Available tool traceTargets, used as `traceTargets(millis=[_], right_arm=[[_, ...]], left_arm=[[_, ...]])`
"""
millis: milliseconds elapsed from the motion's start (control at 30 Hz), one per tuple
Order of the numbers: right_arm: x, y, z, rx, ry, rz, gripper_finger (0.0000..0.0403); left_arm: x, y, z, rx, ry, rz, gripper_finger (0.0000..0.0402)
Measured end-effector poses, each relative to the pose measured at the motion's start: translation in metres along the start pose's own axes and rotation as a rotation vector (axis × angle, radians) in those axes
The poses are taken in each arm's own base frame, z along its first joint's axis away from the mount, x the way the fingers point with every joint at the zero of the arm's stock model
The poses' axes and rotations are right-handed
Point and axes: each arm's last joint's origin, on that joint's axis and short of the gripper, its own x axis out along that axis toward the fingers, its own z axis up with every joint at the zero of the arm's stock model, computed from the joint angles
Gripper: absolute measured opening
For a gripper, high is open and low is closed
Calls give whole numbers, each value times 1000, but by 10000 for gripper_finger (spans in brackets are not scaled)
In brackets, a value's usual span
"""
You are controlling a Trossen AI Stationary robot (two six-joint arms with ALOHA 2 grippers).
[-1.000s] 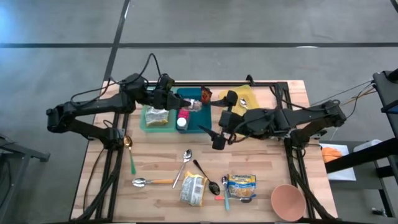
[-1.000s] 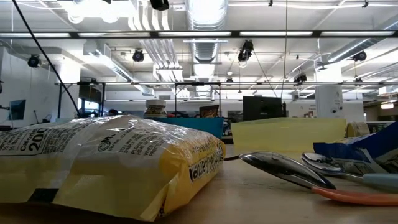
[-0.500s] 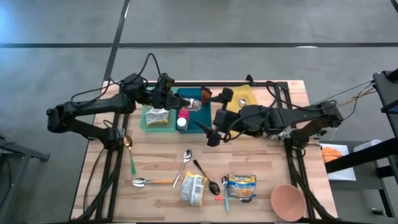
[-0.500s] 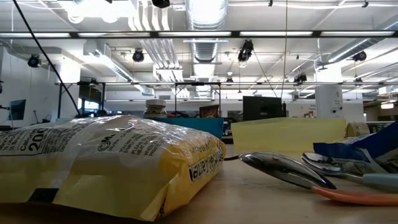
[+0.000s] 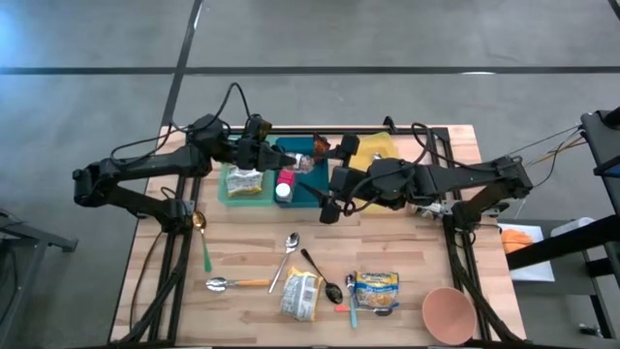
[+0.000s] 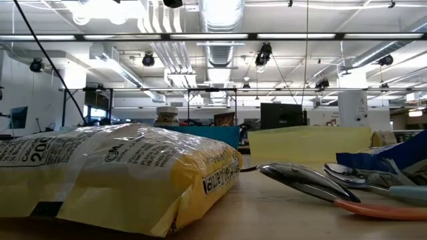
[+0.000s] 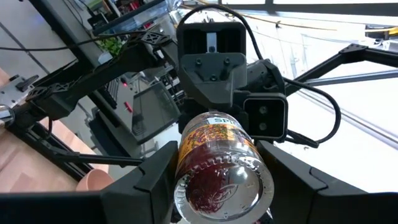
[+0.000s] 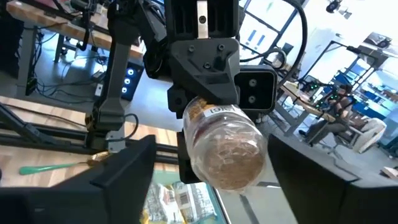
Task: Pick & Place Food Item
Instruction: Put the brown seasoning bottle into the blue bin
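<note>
One wooden desk [image 5: 242,257], slatted top, grey floor around it. The low view looks into a big room with ceiling ducts and strip lights.

Counts:
- Seven spoons: six spread from 9 to 5 o'clock of desk centre, and one in the yellow tray.
- Four food packets: one in the light green tray, a red-brown one in the teal tray [image 5: 229,197], a yellow packet [image 5: 301,294] at 6 o'clock, and a blue-yellow packet [image 5: 377,291] at 5.
- One pink bowl [image 5: 448,312] at the 5 o'clock corner.
- One yellow tray [image 5: 380,147] at 1 o'clock.
- One white-capped bottle [image 5: 283,190] in the teal tray.
- One clear jar [image 7: 217,162].

The jar is at 12 o'clock, held off the surface over the teal tray. The left end effector [image 7: 217,193] is clamped on it. The right end effector [image 8: 211,186] faces it with fingers spread on either side of the jar, not visibly pressing.

The yellow packet is cut off at the low view's edge, and no arms show there. The jar label is unreadable.
</note>
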Motion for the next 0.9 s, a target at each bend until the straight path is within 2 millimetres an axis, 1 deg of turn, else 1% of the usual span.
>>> traceTargets(millis=[100,200,333,433,600,900], right_arm=[[1,-1,0,-3,-5,-1,255],[1,-2,1,-21,-12,-4,223],[2,-4,0,-34,-14,-7,197],[3,-5,0,-34,-15,-3,188],[4,-6,0,-30,-30,22,193],[5,-6,-1,-32,-25,33,250]], left_arm=[[0,0,0,1,4,-1,191],[0,0,0,7,10,-6,191],[0,0,0,10,10,-7,191],[0,0,0,10,11,-8,191],[0,-2,0,18,19,-25,191],[0,-3,0,23,19,-34,191]])
